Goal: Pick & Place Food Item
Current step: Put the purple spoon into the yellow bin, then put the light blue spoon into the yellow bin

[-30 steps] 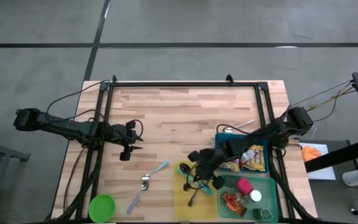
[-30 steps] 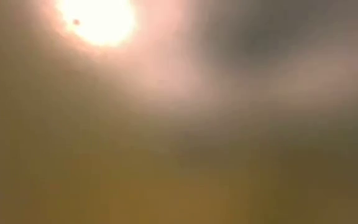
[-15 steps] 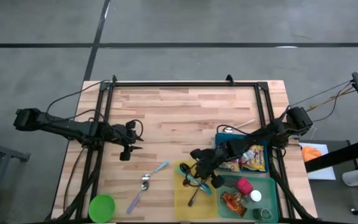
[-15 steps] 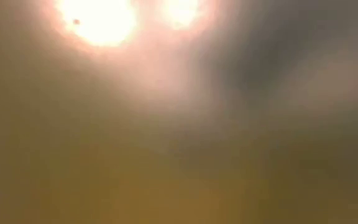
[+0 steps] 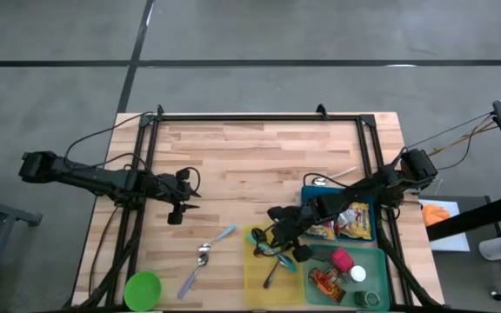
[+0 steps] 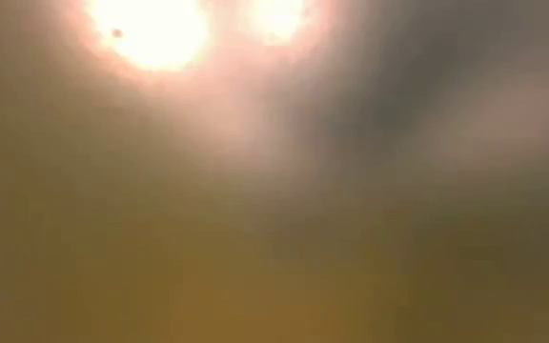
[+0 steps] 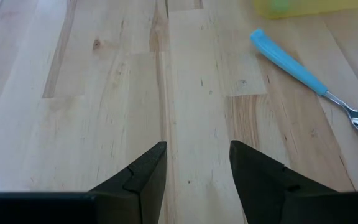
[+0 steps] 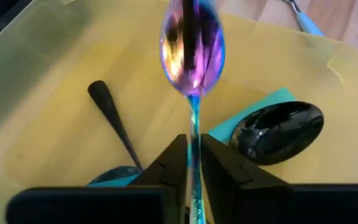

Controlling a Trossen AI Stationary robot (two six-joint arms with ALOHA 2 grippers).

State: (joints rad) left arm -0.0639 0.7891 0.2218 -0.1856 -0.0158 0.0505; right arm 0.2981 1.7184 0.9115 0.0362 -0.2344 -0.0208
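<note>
Right now the right end effector (image 8: pixel 193 163) pinches an iridescent spoon (image 8: pixel 191 46) over the yellow bin (image 8: pixel 36 118).
Best lowered before release; left end effector (image 7: pixel 197 163) waits half-open near the table's left edge.

Several spoons (image 5: pixel 205 253), three trays (image 5: pixel 272 285), one bowl (image 5: pixel 143 289).

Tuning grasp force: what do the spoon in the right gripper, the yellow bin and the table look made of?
Spoon: looks like metal with an iridescent purple-blue mirror finish; its bowl reflects its surroundings. Yellow bin: probably plastic, translucent with smooth, softly glossy walls. Table: wood, pale planks with visible grain, knots and seams, matte. The right gripper pinches the spoon's thin stem.
</note>
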